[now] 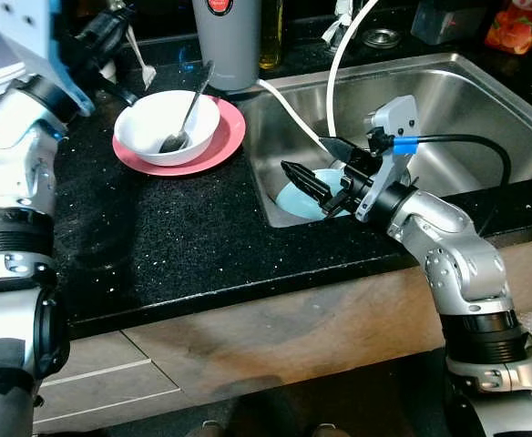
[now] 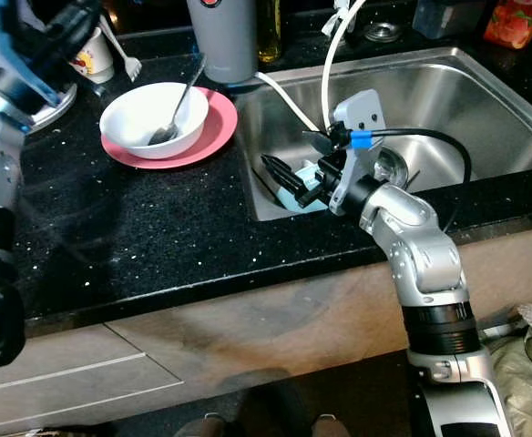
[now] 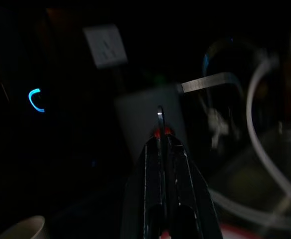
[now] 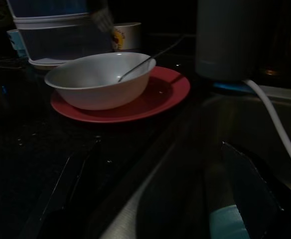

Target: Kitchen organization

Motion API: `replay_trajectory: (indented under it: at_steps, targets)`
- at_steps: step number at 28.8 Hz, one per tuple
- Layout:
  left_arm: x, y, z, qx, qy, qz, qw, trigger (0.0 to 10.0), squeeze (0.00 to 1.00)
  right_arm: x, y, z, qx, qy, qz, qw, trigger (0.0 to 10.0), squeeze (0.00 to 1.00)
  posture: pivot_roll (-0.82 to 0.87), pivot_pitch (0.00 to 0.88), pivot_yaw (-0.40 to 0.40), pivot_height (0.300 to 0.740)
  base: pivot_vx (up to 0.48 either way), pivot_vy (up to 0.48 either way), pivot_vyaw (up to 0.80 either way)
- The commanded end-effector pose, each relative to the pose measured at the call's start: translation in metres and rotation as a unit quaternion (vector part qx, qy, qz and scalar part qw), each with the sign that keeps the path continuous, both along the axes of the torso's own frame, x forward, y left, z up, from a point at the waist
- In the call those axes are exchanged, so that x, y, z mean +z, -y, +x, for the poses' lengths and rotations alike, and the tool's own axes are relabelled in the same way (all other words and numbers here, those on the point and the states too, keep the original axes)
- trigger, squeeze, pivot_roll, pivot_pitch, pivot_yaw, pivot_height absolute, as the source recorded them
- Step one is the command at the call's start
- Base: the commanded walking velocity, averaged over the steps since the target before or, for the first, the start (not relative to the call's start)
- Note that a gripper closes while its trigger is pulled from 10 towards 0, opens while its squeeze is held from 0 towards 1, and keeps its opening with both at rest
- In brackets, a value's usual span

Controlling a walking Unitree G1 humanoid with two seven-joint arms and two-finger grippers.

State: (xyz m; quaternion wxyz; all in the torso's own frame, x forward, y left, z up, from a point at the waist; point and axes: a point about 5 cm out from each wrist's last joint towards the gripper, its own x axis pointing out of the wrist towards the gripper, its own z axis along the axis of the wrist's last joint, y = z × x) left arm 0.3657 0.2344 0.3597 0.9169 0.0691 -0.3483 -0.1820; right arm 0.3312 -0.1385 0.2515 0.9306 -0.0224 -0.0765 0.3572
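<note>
A white bowl (image 1: 161,123) holding a metal spoon (image 1: 189,107) rests on a pink plate (image 1: 225,137) on the black counter. My right gripper (image 1: 304,155) is open and reaches over the left end of the steel sink (image 1: 471,109). It hovers just above a light blue dish (image 1: 293,198) lying in the basin. In the right wrist view the same dish (image 4: 230,224) sits below the spread fingers (image 4: 66,199). My left gripper (image 1: 109,35) is raised at the back left near a paper cup (image 2: 91,56). It is shut, with a thin pale utensil (image 3: 160,115) sticking out between its tips.
A grey tumbler (image 1: 228,41) and an oil bottle (image 1: 271,36) stand behind the plate. A white hose (image 1: 337,64) loops into the sink. Stacked containers (image 4: 56,30) sit at the back left. An orange packet (image 1: 519,23) lies at the back right.
</note>
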Motion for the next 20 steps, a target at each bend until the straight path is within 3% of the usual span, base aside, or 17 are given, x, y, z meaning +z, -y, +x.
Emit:
replay_trajectory:
  at_steps: [1, 5, 8, 10, 13, 18, 20]
  targets:
    - [0.015, 0.003, -0.004, -0.014, 0.029, -0.030, 0.999, 0.0, 0.00, 0.003, 0.000, 0.001, 0.001, 0.005, 0.005, 1.000, 10.0, 0.00, 0.03, 0.133, 0.036, 0.740, 0.000, 0.000, 0.00]
    - [0.023, 0.022, 0.000, -0.044, 0.041, -0.060, 0.996, 0.0, 0.00, 0.005, 0.001, 0.002, -0.005, 0.009, 0.006, 1.000, 10.0, 0.00, 0.03, 0.138, 0.037, 0.740, 0.000, 0.000, 0.00]
    - [0.026, 0.050, 0.006, -0.092, 0.045, -0.086, 0.991, 0.0, 0.00, 0.005, 0.003, 0.003, -0.015, 0.011, 0.008, 1.000, 10.0, 0.00, 0.03, 0.144, 0.045, 0.740, 0.000, 0.000, 0.00]
    - [0.027, 0.055, 0.007, -0.103, 0.045, -0.092, 0.989, 0.0, 0.00, 0.005, 0.004, 0.003, -0.018, 0.012, 0.008, 1.000, 10.0, 0.00, 0.03, 0.144, 0.045, 0.740, 0.000, 0.000, 0.00]
    - [0.027, 0.080, 0.011, -0.147, 0.035, -0.116, 0.982, 0.0, 0.00, 0.006, 0.008, 0.003, -0.033, 0.016, 0.012, 0.999, 10.0, 0.00, 0.03, 0.146, 0.058, 0.740, 0.000, 0.000, 0.00]
    - [0.023, 0.103, 0.015, -0.178, 0.020, -0.121, 0.976, 0.0, 0.00, 0.007, 0.012, 0.003, -0.047, 0.019, 0.018, 0.999, 10.0, 0.00, 0.03, 0.147, 0.062, 0.740, 0.000, 0.000, 0.00]
    - [0.017, 0.119, 0.019, -0.192, 0.002, -0.107, 0.976, 0.0, 0.00, 0.008, 0.014, 0.004, -0.056, 0.021, 0.020, 0.998, 10.0, 0.00, 0.03, 0.149, 0.066, 0.740, 0.000, 0.000, 0.00]
